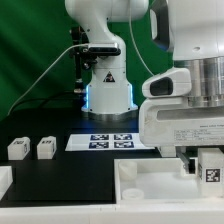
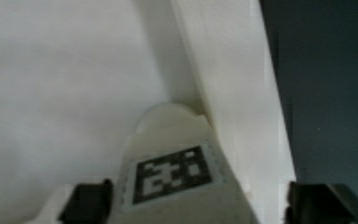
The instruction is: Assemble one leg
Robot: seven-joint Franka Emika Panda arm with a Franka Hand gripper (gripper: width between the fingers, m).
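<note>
Exterior view: the gripper (image 1: pixel 208 172) hangs low at the exterior view's right, above the large white square part (image 1: pixel 150 183), with a leg (image 1: pixel 211 166) between its still open, closing fingers. That leg is a small white block with a black-and-white marker tag facing the camera; its long axis appears to stand upright, though the fingers and the frame edge hide much of it. It stands in a corner just inside the raised rim of the square part, whose smooth plastic surface has square corners.

Two more legs (image 1: pixel 18 148) (image 1: pixel 46 148) lie on the black table (image 1: pixel 60 185) at the exterior view's left, side by side and slightly apart, each a short white block with a dark tag on one face. The marker board (image 1: pixel 112 140) lies flat between them and the arm's base, well apart from the gripper. Another white piece is cut off at the lower left corner. Bare black tabletop stretches between the loose legs and the square part.

The wrist view shows the leg (image 2: pixel 172 165) running away from the camera between the two dark fingertips (image 2: pixel 92 200), its tagged face up and its far end rounded, reaching the pale surface and straight rim edge of the square part (image 2: pixel 69 80).
</note>
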